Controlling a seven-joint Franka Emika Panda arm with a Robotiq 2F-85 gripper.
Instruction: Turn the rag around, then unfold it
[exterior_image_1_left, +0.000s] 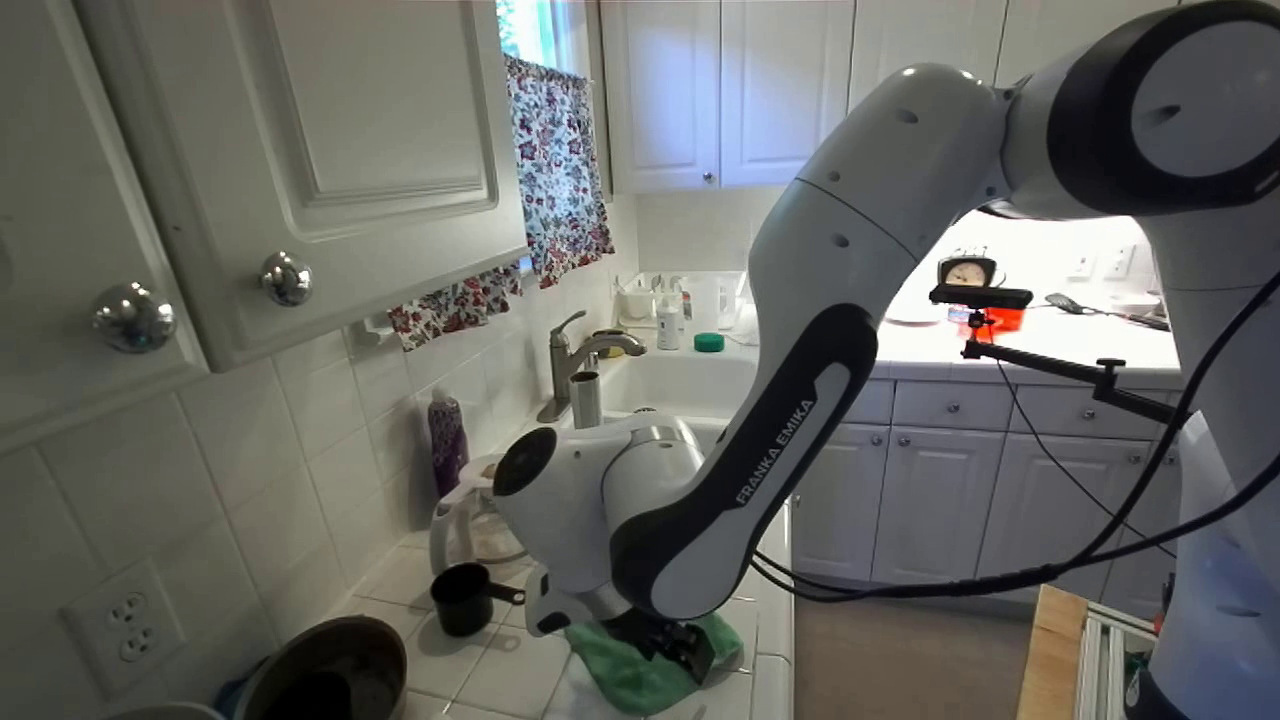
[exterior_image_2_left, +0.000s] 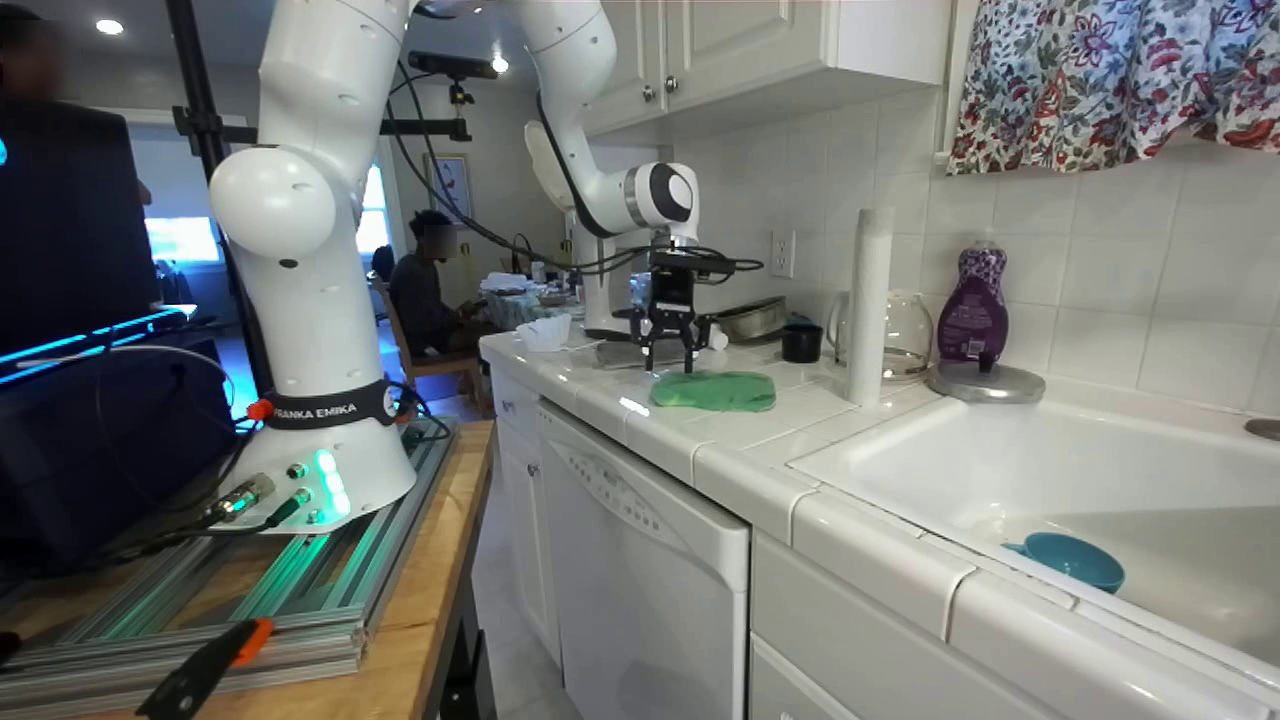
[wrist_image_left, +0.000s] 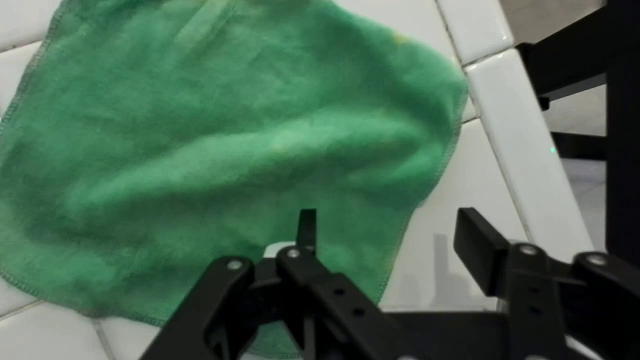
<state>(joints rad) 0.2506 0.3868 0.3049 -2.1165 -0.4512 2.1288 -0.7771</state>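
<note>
The green rag (exterior_image_1_left: 635, 672) lies on the white tiled counter; it also shows in an exterior view (exterior_image_2_left: 715, 392) and fills much of the wrist view (wrist_image_left: 210, 150). It is spread fairly flat, with a raised wrinkle across its middle. My gripper (wrist_image_left: 387, 220) points down with its fingers wide apart and nothing between them. In the wrist view the left finger is over the rag, and the right finger is over bare tile beyond the rag's stitched edge. A finger shadow lies on the tile. In an exterior view the gripper (exterior_image_2_left: 669, 358) is just above the rag's far side.
A black measuring cup (exterior_image_1_left: 463, 600), a dark pan (exterior_image_1_left: 325, 675) and a glass pot (exterior_image_1_left: 490, 535) stand toward the wall. A white upright roll (exterior_image_2_left: 868, 310), a metal lid (exterior_image_2_left: 985, 383) and the sink (exterior_image_2_left: 900, 470) are beside the rag area. The counter's front edge (exterior_image_2_left: 690, 455) is close.
</note>
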